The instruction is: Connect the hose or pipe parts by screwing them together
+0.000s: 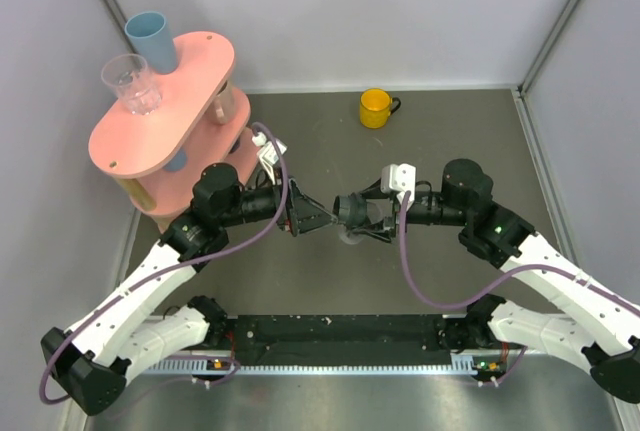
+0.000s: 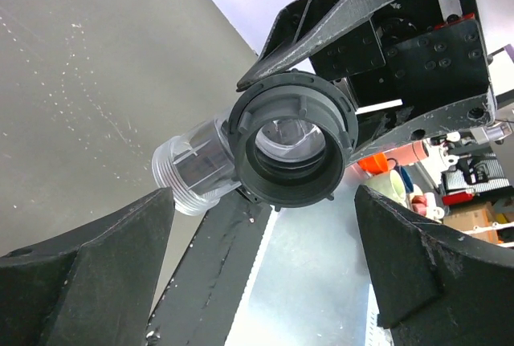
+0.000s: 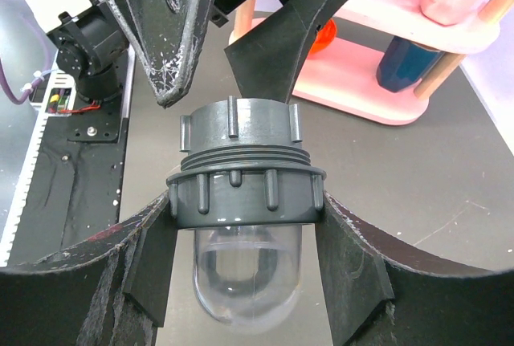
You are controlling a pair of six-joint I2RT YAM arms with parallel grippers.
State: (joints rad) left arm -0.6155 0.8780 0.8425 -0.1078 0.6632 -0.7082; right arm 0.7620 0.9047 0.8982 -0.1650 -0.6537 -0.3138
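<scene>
The hose or pipe parts (image 1: pixel 350 221) hang joined in mid-air above the table's middle. A dark grey ribbed ring (image 3: pixel 245 197) carries a second grey ribbed collar (image 3: pixel 239 125) on its thread, with a clear domed body (image 3: pixel 247 274) below. My right gripper (image 3: pixel 245 225) is shut on the lower ring, one finger on each side. My left gripper (image 2: pixel 263 225) is open just short of the collar's open end (image 2: pixel 293 141), and its fingers (image 3: pixel 161 33) touch nothing. A clear threaded stub (image 2: pixel 193 165) sticks out sideways from the fitting.
A pink three-tier stand (image 1: pixel 150 136) at the back left holds a blue cup (image 1: pixel 152 39) and a clear glass (image 1: pixel 132 83). A yellow mug (image 1: pixel 376 108) sits at the back centre. A black rail (image 1: pixel 340 331) runs along the near edge between the arm bases.
</scene>
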